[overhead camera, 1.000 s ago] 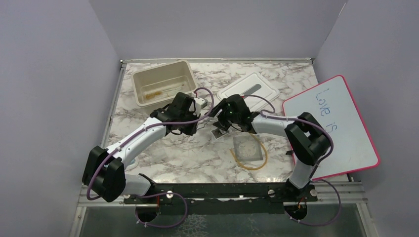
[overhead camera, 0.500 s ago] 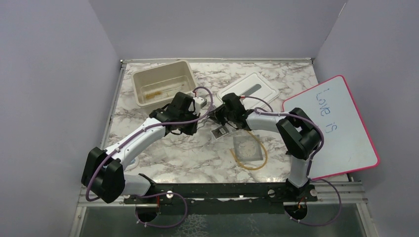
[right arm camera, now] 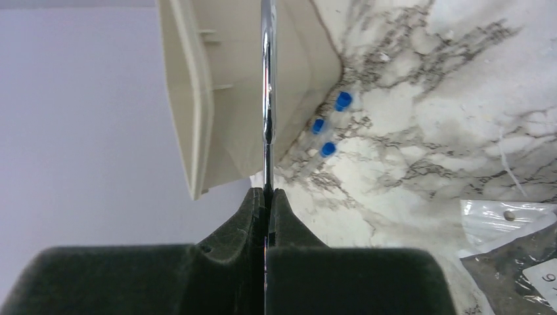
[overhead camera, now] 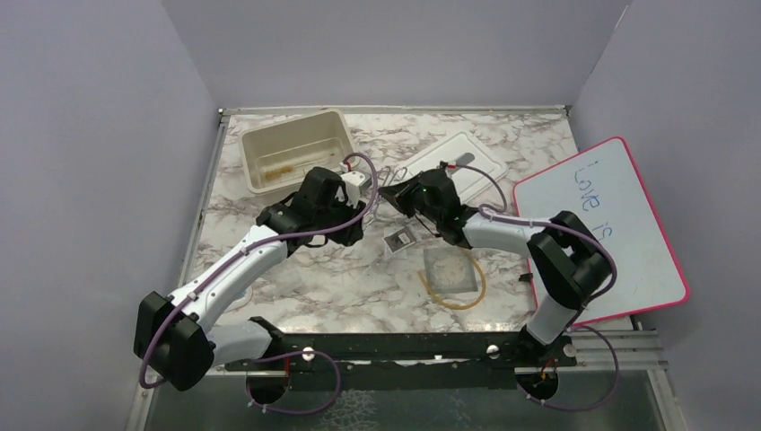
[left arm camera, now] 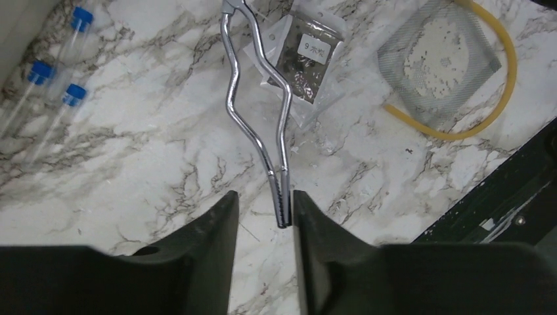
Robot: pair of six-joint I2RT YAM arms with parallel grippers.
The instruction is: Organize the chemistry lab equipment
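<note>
The metal tongs (left arm camera: 257,105) hang above the marble table between my two grippers. My right gripper (right arm camera: 266,191) is shut on their middle, and the shaft (right arm camera: 266,85) runs straight out from its fingers. My left gripper (left arm camera: 263,205) is open; the tongs' tip stands between its fingers, close against the right one. Under the tongs lies the black-and-white packet (left arm camera: 309,62). The grey wire gauze (left arm camera: 437,62) rests inside the amber tubing loop (left arm camera: 512,65). In the top view both grippers meet near the table's middle, left (overhead camera: 363,186) and right (overhead camera: 395,193).
The beige bin (overhead camera: 296,151) stands at the back left with thin items inside. Three blue-capped tubes (left arm camera: 39,72) lie by its corner. The white lid (overhead camera: 467,166) is behind the right gripper. The red-bordered whiteboard (overhead camera: 610,233) covers the right side.
My right gripper has moved from above the packet up to the tongs and shut on them. My left gripper has opened, letting go of the tongs' tip.
</note>
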